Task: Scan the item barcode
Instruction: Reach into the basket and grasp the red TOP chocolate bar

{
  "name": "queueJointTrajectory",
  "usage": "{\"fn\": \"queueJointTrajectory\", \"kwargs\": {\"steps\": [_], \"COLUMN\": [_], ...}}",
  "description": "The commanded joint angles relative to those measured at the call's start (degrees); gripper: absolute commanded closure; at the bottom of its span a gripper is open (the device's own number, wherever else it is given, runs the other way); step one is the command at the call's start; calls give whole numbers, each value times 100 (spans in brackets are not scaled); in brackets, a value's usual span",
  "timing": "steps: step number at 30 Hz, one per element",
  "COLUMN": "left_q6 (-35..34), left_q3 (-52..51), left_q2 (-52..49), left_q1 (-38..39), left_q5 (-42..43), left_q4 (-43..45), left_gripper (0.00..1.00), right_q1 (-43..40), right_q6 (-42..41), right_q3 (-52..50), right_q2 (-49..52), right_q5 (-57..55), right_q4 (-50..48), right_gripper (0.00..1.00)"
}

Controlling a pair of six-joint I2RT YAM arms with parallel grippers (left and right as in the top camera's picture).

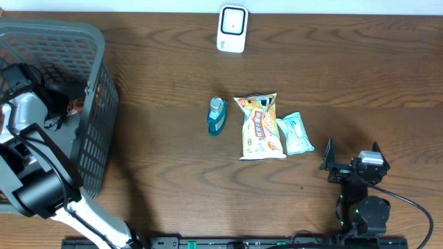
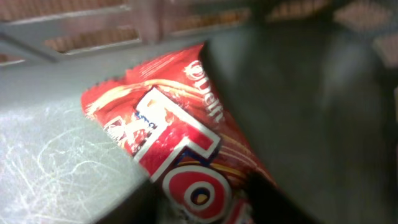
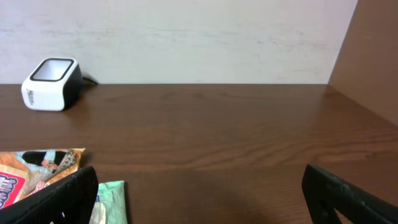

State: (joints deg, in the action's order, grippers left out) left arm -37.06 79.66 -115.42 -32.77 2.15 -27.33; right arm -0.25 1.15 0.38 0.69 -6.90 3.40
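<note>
So, far left first: the left end effector (image 1: pixel 59 104) is down inside the grey basket (image 1: pixel 97 41), right on top of a red snack packet (image 2: pixel 180 149) lying on the basket floor. The packet's long axis runs diagonally across the left wrist view, upper left to lower right. Clenched on it or not? Honestly can't tell, it's too close and blurry.

I'd say the tight bit is the basket wall: the packet needs to go straight up before heading right. Mid worktop there are 3 items in a row: a small bottle (image 1: pixel 217 116), a yellow snack bag (image 1: pixel 261 128) and a wipes pack (image 1: pixel 296 133). The scanner (image 1: pixel 232 29) sits at the far edge with open room around it. The right end effector (image 3: pixel 196 199) is parked wide open, holding nothing, well away from the basket.
</note>
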Motion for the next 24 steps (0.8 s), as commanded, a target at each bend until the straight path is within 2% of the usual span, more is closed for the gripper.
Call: {"fn": "queueJointTrajectory", "kwargs": {"steps": [1,3,11,17,24], "left_q6": [1054,1051,1049,935,866], "left_q3": [-96,-96,-94,-94,-94], "left_q2": [-407,-407,-216,636,1971], "left_q1": [70,70,70,55,55], "left_q5": [85,83,83,-199,-286], "left_q4": [-356,-522,-1493,-1939,-2011], "left_gripper": [77,92,93,93,93], "right_q1": [28,28,28,28,28], "right_q6": [85,85,85,85,85], "right_q3": [-7,-7,-7,-7,-7], "right_q2": [-31,-31,-31,-31,-31], "right_q5": [-4,-4,-4,-4,-4], "right_q4": [22,22,22,22,22], "right_gripper": [1,1,1,1,1]}}
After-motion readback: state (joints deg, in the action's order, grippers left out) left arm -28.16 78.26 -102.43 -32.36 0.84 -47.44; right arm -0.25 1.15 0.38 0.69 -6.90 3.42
